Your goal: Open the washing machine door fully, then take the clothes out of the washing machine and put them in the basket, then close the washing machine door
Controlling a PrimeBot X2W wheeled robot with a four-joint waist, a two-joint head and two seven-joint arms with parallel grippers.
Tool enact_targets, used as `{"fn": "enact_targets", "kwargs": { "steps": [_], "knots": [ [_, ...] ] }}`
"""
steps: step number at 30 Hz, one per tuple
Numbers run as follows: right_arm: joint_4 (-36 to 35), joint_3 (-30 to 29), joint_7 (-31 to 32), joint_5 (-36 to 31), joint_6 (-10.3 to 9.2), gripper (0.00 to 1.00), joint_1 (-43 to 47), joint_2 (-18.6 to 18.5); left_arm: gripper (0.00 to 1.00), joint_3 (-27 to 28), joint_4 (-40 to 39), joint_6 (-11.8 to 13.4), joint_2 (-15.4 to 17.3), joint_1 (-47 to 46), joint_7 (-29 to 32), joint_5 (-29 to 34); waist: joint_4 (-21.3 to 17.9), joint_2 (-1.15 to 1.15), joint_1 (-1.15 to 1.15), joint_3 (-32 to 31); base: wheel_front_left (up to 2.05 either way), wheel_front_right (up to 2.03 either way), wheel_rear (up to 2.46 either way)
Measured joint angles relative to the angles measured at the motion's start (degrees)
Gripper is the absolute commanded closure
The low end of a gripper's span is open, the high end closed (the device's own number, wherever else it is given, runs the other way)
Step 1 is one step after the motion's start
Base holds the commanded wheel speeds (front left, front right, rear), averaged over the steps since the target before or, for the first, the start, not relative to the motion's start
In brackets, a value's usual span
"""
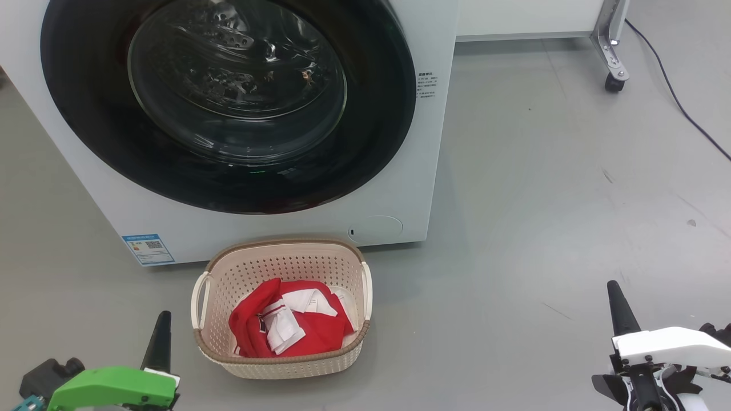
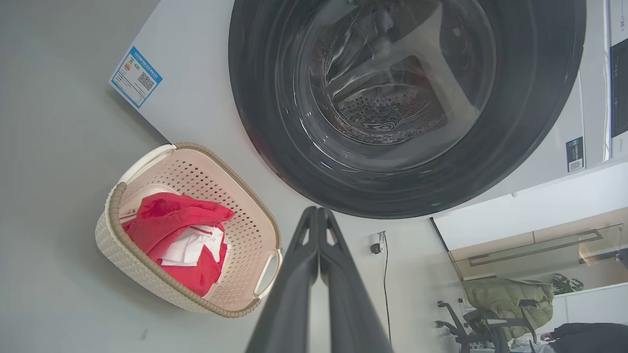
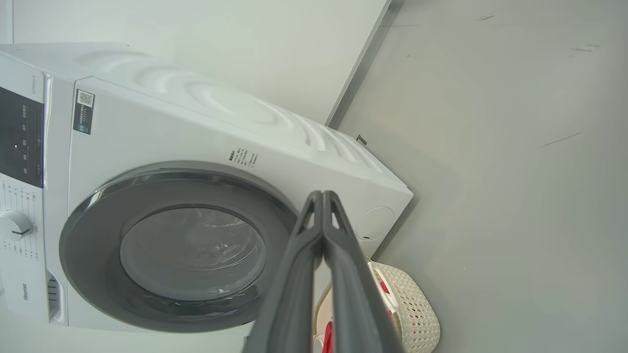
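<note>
At the lower left of the head view the left claw (image 1: 163, 319) hangs low over the floor (image 1: 542, 200). Its two dark fingers are pressed together on nothing, and the left wrist view shows the same closed pair pointing at the rim of the washer's black door ring.

Just right of it the basket (image 1: 282, 244) stands on the floor, close in front of the washer, under the door's lower edge and apart from both claws. The clothes (image 1: 302, 334) lie inside it as a red heap with white patches, below the rim, with nothing draped over the edge.

Above, the door (image 1: 234, 103) sits flat against the white front. The right wrist view sees it from the side and shows no gap between the black ring (image 1: 85, 114) and the panel. Through the glass (image 1: 257, 131) the steel drum (image 2: 382, 105) shows. I can make out no red in it, though reflections cloud the view.

At the lower right the right claw (image 1: 615, 291) hovers well away from washer and basket, its fingers closed and empty.

Unloading and closing both look done, so what is left is to check and retire. A flush look does not prove the latch has caught. A gentle, square press with closed fingertips on the black ring near its free edge would settle it; the bulging glass is the wrong place, since a glancing touch would slide on the gloss. The left arm is nearest the basket's white handle (image 1: 201, 297), so it should lift clear before swinging and not nudge the load.
</note>
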Motion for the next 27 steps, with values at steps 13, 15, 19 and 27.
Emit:
{"fn": "enact_targets", "kwargs": {
  "steps": [13, 15, 19, 27],
  "knots": [
    [1.27, -1.81, 2.08, 9.96, 1.02, 1.0, -1.46, -0.62, 1.0, 2.36, 0.96, -1.75, 0.12, -1.42, 1.96, -9.77, -0.41, 0.0, 0.0, -0.15, 0.0, 0.0, 0.0],
    [1.49, -2.03, 2.21, 11.57, 1.24, 1.0, -1.77, -0.65, 1.0, 2.82, 1.11, -2.19, 0.14, -1.71, 2.2, -11.05, -0.47, 0.0, 0.01, -0.17, 0.0, 0.0, 0.0],
    [1.7, -2.57, 2.96, 14.55, 1.53, 1.0, -2.52, -0.76, 1.0, 3.42, 1.46, -2.49, 0.16, -1.88, 2.78, -14.01, -0.6, 0.0, 0.0, -0.22, 0.0, 0.0, 0.0],
    [2.37, -3.69, 4.15, 20.42, 2.33, 1.0, -3.68, -1.1, 1.0, 4.87, 1.91, -3.49, 0.23, -2.92, 3.96, -20.03, -0.83, 0.0, 0.0, -0.3, 0.0, 0.0, 0.0]
  ]
}}
